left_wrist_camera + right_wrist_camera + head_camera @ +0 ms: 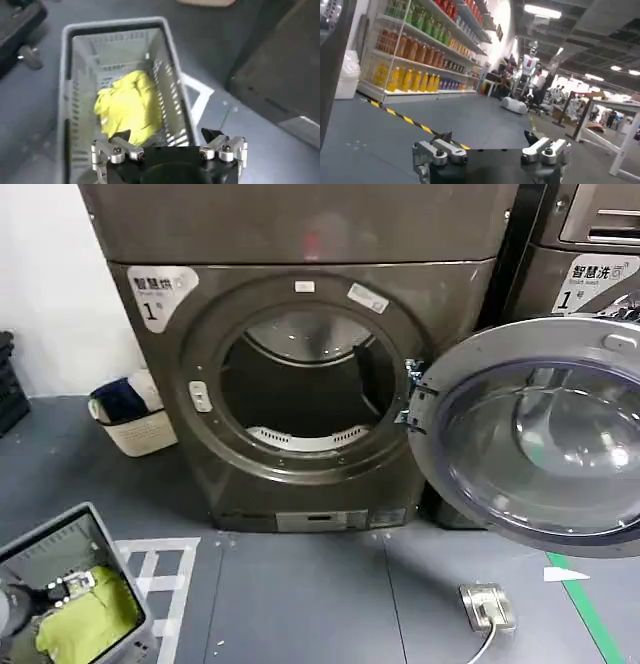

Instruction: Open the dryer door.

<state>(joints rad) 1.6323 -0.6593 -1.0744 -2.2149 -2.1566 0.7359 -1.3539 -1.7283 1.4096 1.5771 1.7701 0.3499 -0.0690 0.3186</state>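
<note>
In front of the dark grey dryer (300, 384), standing fully swung open to the right on its hinge: the dryer door (535, 434), with its chrome ring and domed glass facing the room and covering the lower front of the second machine (590, 254) beside. Showing now behind it the round drum opening (300, 379), dark inside. Lying on the grey floor (300, 604) near the door's lower edge: a small metal floor socket (487, 606) with a cable. Standing at the near left corner of the floor: a grey laundry basket (100, 534), holding a yellow cloth (127, 107). Hovering above this basket with fingers spread apart and holding nothing: the left gripper (167, 145). Pointing away toward a shop aisle with shelves of bottles (415, 50), also spread open and empty: the right gripper (490, 147). Resting against the white wall, left of the dryer: a small beige bin (135, 429) with dark fabric.
</note>
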